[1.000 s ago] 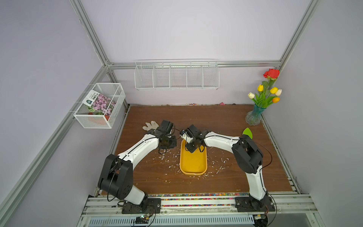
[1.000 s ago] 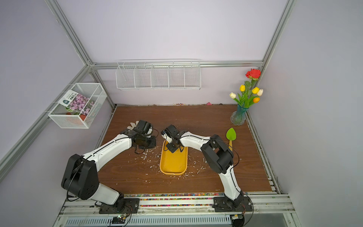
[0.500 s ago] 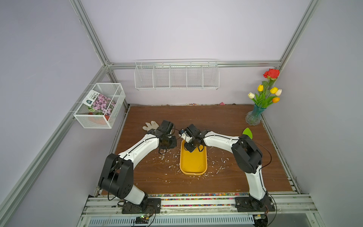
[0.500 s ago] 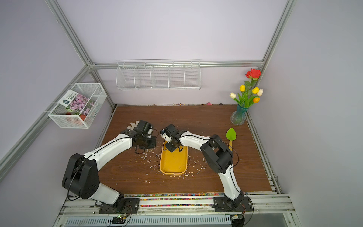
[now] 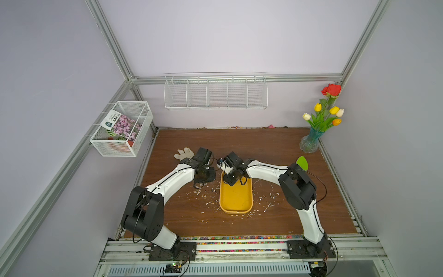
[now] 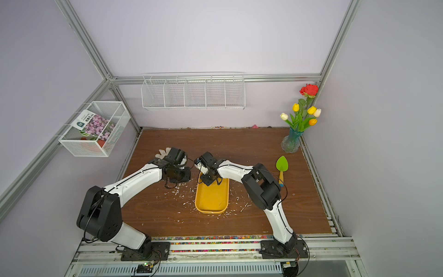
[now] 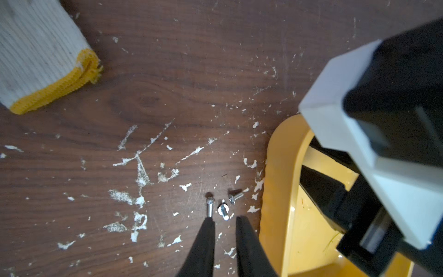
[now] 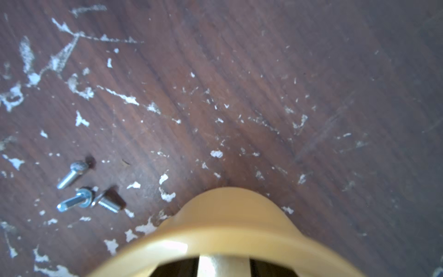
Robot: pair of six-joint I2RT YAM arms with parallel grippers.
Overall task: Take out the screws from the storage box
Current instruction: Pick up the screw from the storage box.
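Screws lie just ahead of my narrowly parted, empty left gripper; right gripper sits part-open, empty, inside storage box

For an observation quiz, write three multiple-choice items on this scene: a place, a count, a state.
1. Where do the screws lie? A in the storage box; B on the table beside it; C under it.
2. How many screws show? A one; B six; C three.
3. The left hand is: A slightly open, holding nothing; B shut on a screw; C gripping a glove.
Answers: 1 B, they rest on bare wood outside the rim. 2 C, both wrist views show three. 3 A, a gap shows between its fingers, nothing clamped.
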